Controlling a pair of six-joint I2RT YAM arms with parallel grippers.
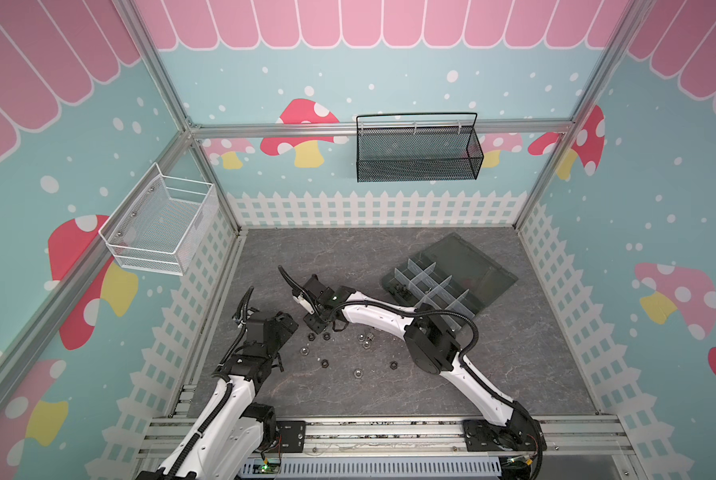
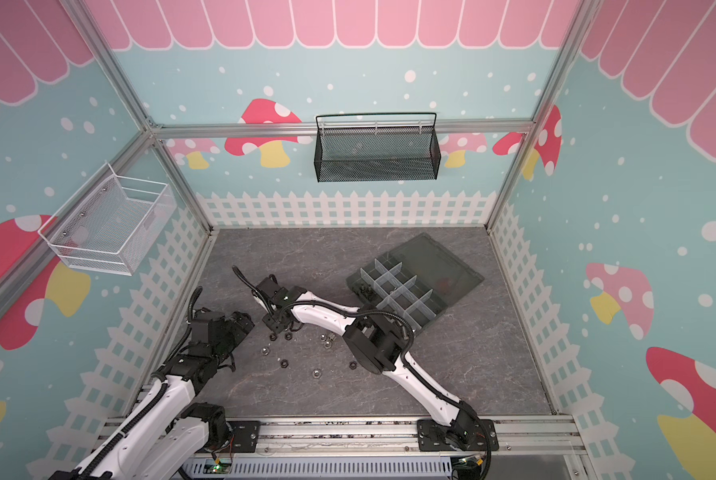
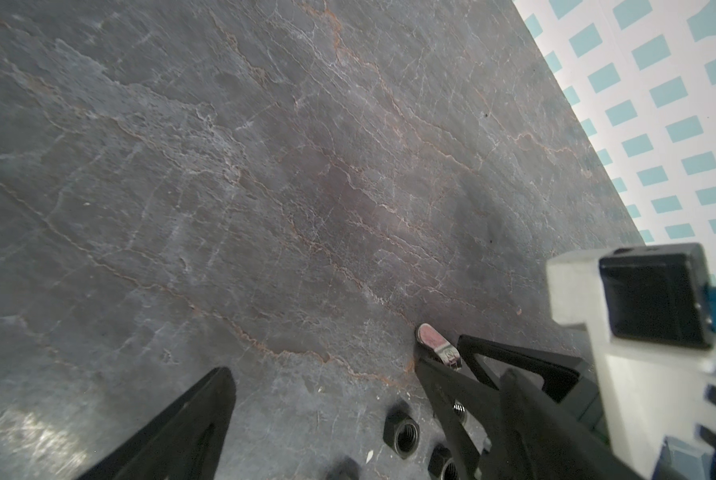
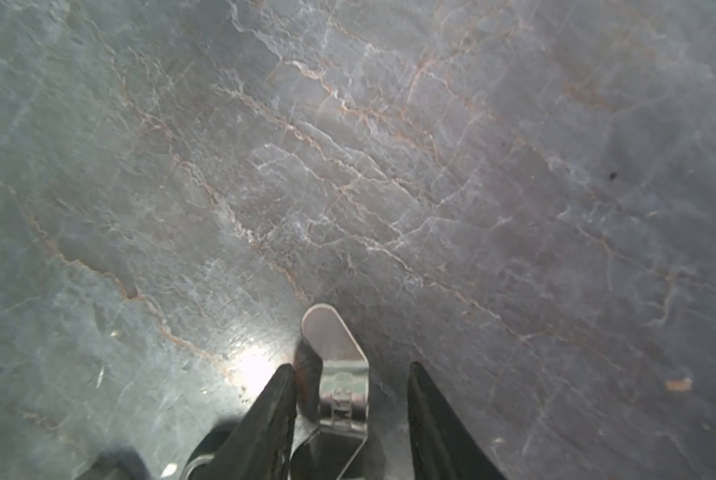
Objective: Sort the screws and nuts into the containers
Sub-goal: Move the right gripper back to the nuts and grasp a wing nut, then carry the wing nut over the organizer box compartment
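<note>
Roughly, four black nuts (image 1: 325,363) and five silver pieces (image 1: 357,372) lie loose; left gripper (image 1: 291,326) spread, right gripper (image 4: 350,365) half-parted.

Grey marbled tabletop (image 1: 514,374) bore scattered black and silver nuts (image 1: 325,363) near front; open organizer box (image 1: 468,266) lay rear right.

Nuts (image 1: 325,363) on table (image 1: 514,365), ctr-front; containers (image 1: 443,291) behind them, to the R.
</note>
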